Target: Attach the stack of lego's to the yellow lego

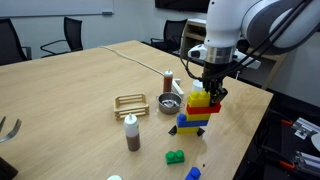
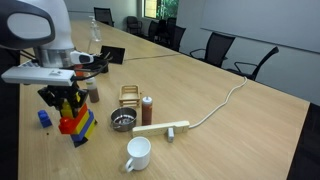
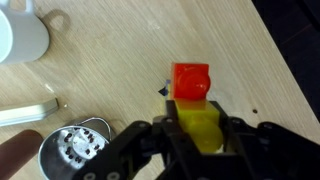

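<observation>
The stack of lego's [image 1: 198,113] stands near the table's edge: yellow on top, red in the middle, blue at the base. It also shows in an exterior view [image 2: 76,123]. My gripper [image 1: 207,92] comes down from above and is opening around the stack's yellow top brick [image 3: 200,125]. In the wrist view the dark fingers [image 3: 200,140] flank that yellow brick, and a red brick [image 3: 191,80] sticks out beyond it. The stack's base is at or just above the tabletop. I cannot make out a separate low yellow lego; it may be hidden by the stack.
A small green brick [image 1: 175,157] and a small blue brick [image 1: 192,173] lie near the table edge. A metal strainer [image 1: 168,105], two brown bottles [image 1: 131,135] [image 1: 168,79], a wooden rack [image 1: 130,102], a white mug [image 2: 138,153] and a power strip [image 2: 165,128] stand nearby.
</observation>
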{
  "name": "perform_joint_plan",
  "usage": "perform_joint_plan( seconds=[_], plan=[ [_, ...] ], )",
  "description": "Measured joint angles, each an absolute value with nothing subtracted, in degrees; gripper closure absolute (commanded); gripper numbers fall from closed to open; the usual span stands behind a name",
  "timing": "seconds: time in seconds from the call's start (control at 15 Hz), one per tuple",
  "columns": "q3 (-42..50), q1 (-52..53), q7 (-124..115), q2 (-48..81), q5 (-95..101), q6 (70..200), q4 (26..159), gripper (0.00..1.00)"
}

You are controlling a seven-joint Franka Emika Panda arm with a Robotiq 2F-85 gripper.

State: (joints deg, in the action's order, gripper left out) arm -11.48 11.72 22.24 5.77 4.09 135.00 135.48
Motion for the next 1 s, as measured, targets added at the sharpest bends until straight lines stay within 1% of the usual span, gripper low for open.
perform_joint_plan(
  seconds=[0.2, 0.33, 0.6, 1.0],
  plan=[
    [-11.65, 11.69, 25.07, 7.60, 2.76, 135.04, 134.76, 0.12],
    [-11.96, 11.71, 26.20, 7.94, 2.25, 134.89, 134.07, 0.01],
    [-13.37, 11.87, 26.64, 6.31, 0.64, 133.48, 132.53, 0.00],
    [-15.35, 13.79, 26.58, 0.27, -1.70, 127.34, 132.63, 0.00]
  ],
)
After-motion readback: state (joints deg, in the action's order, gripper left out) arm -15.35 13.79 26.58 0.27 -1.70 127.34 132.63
